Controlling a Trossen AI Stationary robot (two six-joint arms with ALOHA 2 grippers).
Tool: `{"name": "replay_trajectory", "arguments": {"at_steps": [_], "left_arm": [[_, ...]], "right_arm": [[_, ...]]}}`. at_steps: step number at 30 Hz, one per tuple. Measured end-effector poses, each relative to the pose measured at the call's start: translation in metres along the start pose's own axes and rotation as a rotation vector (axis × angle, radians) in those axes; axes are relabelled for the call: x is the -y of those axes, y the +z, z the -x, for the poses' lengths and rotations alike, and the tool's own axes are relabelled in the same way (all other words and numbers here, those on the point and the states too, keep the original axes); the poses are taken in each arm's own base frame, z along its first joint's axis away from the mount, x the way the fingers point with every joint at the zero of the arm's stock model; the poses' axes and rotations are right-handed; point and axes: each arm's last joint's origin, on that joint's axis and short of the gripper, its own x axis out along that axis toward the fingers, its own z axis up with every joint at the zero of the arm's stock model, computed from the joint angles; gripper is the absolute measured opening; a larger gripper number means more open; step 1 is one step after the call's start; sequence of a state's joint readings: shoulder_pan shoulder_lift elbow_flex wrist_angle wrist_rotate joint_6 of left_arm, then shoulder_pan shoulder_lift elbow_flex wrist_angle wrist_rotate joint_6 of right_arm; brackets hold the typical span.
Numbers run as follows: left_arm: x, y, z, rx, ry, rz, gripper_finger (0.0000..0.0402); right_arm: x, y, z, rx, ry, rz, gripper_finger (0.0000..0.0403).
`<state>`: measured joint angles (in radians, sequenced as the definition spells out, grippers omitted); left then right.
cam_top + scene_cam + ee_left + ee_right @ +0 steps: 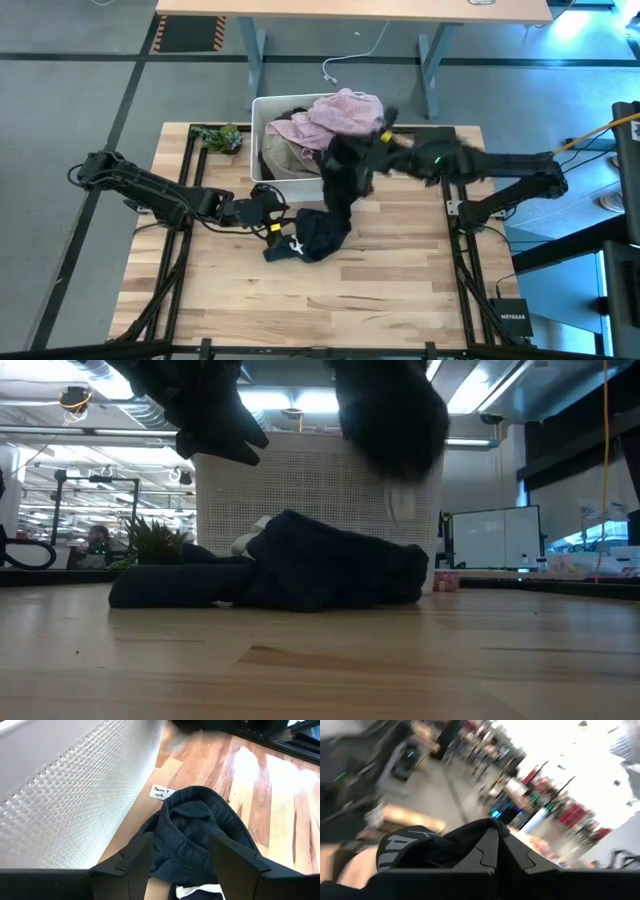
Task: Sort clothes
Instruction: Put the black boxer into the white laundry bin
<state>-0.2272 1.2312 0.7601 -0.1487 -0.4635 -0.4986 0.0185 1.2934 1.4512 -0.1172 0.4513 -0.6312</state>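
Note:
A white perforated bin [262, 130] stands at the table's far side. In it lie a pale pink garment [340, 112] and an olive-beige one [285, 155]. A dark garment [312, 235] with a white mark [291, 244] lies crumpled on the table in front of the bin; it also shows in the low view [300, 572]. My left gripper [270, 207] is open just above that garment's left end, which shows between its fingers [137, 865] in the left wrist view [200, 825]. My right gripper [378, 133] is shut on a black garment [345, 175] by the bin's right wall. My right gripper holds the black garment by a bunched fold [482, 826] between its two fingers; a grey printed logo [390, 851] shows beside them. The garment hangs slack below the gripper [395, 420], lifted clear of the table. Its lower end hangs over the dark garment.
A small green plant [222, 137] stands left of the bin. A white paper label [161, 792] lies on the table in front of the bin. Bare wooden table [330, 305] stretches toward the near edge. A desk [350, 10] stands beyond the table.

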Motion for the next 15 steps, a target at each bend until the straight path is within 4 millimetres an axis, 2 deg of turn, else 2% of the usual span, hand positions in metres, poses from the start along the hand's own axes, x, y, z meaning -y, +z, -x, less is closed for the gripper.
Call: {"name": "replay_trajectory", "arguments": {"at_steps": [4,8,11,15], "left_arm": [[0.0,0.0,0.0,0.002,0.0,0.001,0.0186],[0.0,0.0,0.0,0.002,-0.001,0.001,0.0186],[0.0,0.0,0.0,0.002,0.0,0.001,0.0186],[0.0,0.0,0.0,0.003,-0.001,0.002,0.0186]], "right_arm": [[0.039,0.009,-0.002,0.066,-0.133,0.001,0.001],[0.062,-0.001,-0.006,0.064,-0.168,-0.049,0.0011],[0.065,-0.018,-0.012,-0.026,-0.104,-0.098,0.0013],[0.052,-0.052,-0.03,-0.186,0.044,-0.142,0.0013]]}}
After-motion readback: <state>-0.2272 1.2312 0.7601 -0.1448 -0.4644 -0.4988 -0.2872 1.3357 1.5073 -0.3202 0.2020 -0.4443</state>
